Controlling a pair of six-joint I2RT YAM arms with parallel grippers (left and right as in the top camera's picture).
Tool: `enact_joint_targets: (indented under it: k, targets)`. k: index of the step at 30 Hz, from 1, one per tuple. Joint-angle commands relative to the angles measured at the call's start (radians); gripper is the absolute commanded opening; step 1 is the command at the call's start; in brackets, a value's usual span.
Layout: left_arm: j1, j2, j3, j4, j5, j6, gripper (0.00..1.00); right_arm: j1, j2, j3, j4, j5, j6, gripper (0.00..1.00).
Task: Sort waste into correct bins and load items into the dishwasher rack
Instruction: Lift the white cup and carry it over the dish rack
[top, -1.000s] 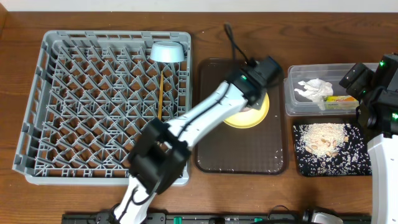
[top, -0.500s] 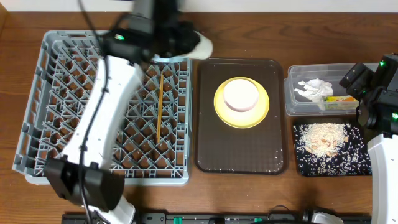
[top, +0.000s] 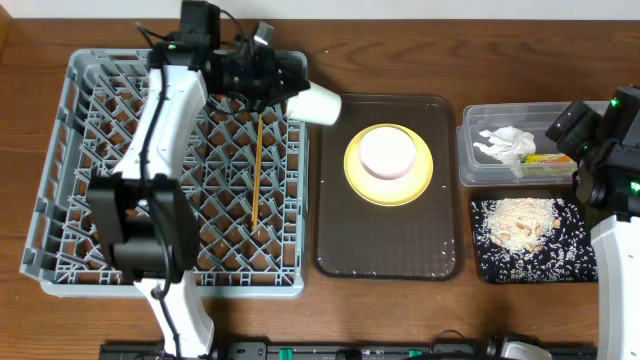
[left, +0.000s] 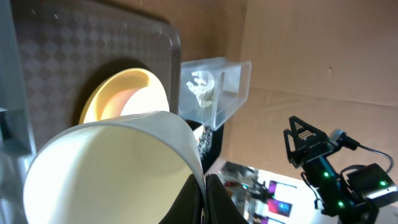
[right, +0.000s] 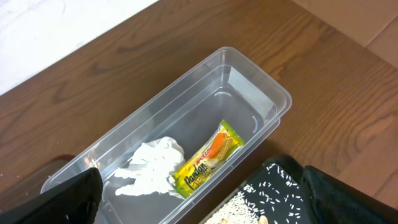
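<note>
My left gripper (top: 292, 88) is shut on the rim of the small white cup (top: 320, 102) and holds it tilted above the back right corner of the grey dishwasher rack (top: 60, 262). The cup fills the lower left of the left wrist view (left: 112, 168). The chopsticks (top: 258, 170) lie in the rack. The light blue bowl is hidden under the left arm. The cream-white bowl (top: 387, 153) sits on the yellow plate (top: 420, 180). The clear tub (right: 249, 81) holds the napkin (right: 152, 165) and the wrapper (right: 205, 162). Rice (top: 515, 222) lies in the black tray (top: 560, 262). My right gripper (right: 205, 208) is open above the tub.
The plate and bowl rest on a dark brown serving tray (top: 385, 250) between the rack and the bins. The clear tub (top: 480, 170) stands behind the black tray at the right. My right arm stands at the table's right edge.
My left arm has swung from the yellow plate to the rack's back right corner with the white cup in it, uncovering the cream-white bowl and covering the blue bowl. The right arm has not moved.
</note>
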Motion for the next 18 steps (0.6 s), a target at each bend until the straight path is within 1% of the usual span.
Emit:
enact_joint_targets:
  k: [1, 9, 13, 18]
  targets:
    - [0.0, 0.041, -0.004, 0.0, 0.082, 0.026, 0.06, -0.005, -0.006, 0.007, -0.001, 0.003, -0.003, 0.99]
    - [0.005, 0.089, -0.011, 0.0, 0.066, 0.066, 0.06, -0.005, -0.006, 0.007, -0.001, 0.003, -0.003, 0.99]
    - [0.012, 0.089, -0.018, 0.0, -0.008, 0.07, 0.06, -0.005, -0.006, 0.007, -0.001, 0.003, -0.003, 0.99]
    - [0.025, 0.09, -0.065, 0.026, -0.021, 0.073, 0.06, -0.005, -0.006, 0.007, -0.001, 0.003, -0.003, 0.99]
